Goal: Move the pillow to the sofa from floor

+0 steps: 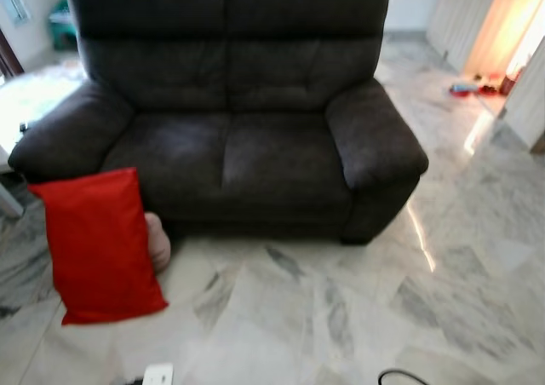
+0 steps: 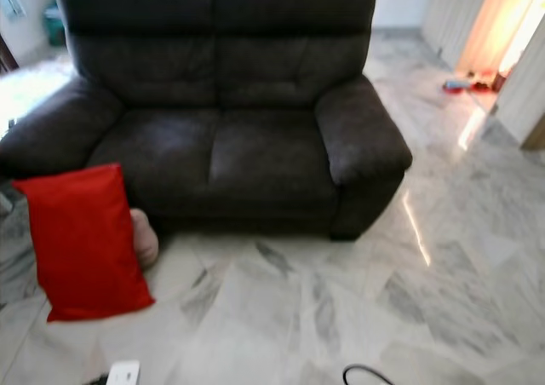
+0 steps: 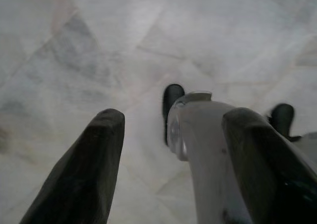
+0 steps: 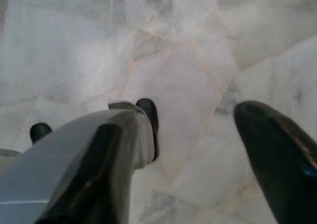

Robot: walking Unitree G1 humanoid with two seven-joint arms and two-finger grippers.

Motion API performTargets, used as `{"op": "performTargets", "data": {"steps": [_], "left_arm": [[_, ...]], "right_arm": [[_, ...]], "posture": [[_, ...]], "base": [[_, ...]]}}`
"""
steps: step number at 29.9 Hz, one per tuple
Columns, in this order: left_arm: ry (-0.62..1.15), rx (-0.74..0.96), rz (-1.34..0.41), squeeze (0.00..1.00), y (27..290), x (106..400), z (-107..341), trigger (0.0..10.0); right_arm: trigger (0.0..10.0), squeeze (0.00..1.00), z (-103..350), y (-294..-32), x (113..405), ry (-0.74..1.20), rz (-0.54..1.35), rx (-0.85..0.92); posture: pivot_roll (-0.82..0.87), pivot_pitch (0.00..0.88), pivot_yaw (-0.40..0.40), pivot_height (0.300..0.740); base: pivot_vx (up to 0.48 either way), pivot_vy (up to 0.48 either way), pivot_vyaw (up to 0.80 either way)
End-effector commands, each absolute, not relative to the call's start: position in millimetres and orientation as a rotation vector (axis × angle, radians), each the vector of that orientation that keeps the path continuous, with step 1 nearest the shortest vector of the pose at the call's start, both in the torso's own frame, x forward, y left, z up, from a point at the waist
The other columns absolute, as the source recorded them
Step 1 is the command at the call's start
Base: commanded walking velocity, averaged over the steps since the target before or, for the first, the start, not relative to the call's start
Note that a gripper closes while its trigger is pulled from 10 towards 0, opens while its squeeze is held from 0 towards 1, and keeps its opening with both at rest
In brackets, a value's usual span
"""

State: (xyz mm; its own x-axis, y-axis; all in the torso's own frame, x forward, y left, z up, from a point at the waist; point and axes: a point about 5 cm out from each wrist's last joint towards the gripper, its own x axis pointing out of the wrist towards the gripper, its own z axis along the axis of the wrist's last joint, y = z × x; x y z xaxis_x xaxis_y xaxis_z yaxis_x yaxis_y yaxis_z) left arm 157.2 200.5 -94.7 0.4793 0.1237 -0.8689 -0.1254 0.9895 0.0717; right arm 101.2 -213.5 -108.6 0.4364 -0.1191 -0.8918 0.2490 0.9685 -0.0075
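Pillow: a bright red rectangular fabric pillow (image 1: 98,244) stands upright on the floor, leaning at the front of the sofa's left end, just below the left armrest, its bottom edge on the marble.
Sofa: a dark brown two-seat upholstered sofa (image 1: 230,112) with thick rounded armrests faces the camera; both seat cushions are bare.
Behind the pillow: a pale pinkish rounded soft object (image 1: 158,242) sits on the floor between the red pillow and the sofa base, partly hidden, touching or nearly touching the pillow; what it is cannot be told.
Floor: polished grey-and-white marble tile floor (image 1: 341,308) with dark veins and a bright streak of reflected light to the right of the sofa.
Foreground: a small white boxy object (image 1: 157,374) lies on the floor at the bottom edge of the head views, and a thin black curved cable (image 1: 400,375) shows further right.
Background right: small red and blue items (image 1: 470,87) lie on the floor near a warmly lit doorway, too blurred to name.
Left gripper: the left gripper (image 3: 173,149) hangs above bare marble, its two black fingers (image 3: 84,169) spread apart and holding nothing.
Right gripper: the right gripper (image 4: 193,154) hangs likewise above the marble, its black fingers (image 4: 280,159) spread wide and holding nothing.
Robot's feet: dark rounded foot tips (image 3: 172,97) show on the floor below the grippers.
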Motion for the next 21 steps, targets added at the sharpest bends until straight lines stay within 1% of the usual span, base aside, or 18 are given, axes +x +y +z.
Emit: {"op": "performTargets", "data": {"steps": [1, 21], "left_arm": [[1.083, 0.014, 0.158, 0.00, 205.9, 149.6, -96.8, 10.0], [1.079, 0.004, 0.170, 0.00, 206.5, 150.7, -96.3, 10.0]], "right_arm": [[10.0, 0.00, -108.8, -209.9, 103.0, 1.095, -0.215, 0.133], [10.0, 0.00, -108.1, -209.7, 104.9, 1.073, -0.233, 0.158]], "posture": [[-0.06, 0.000, -0.021, 0.740], [-0.06, 0.000, -0.025, 0.740]], "base": [[0.000, 0.401, 0.00], [0.000, 0.392, 0.00]]}}
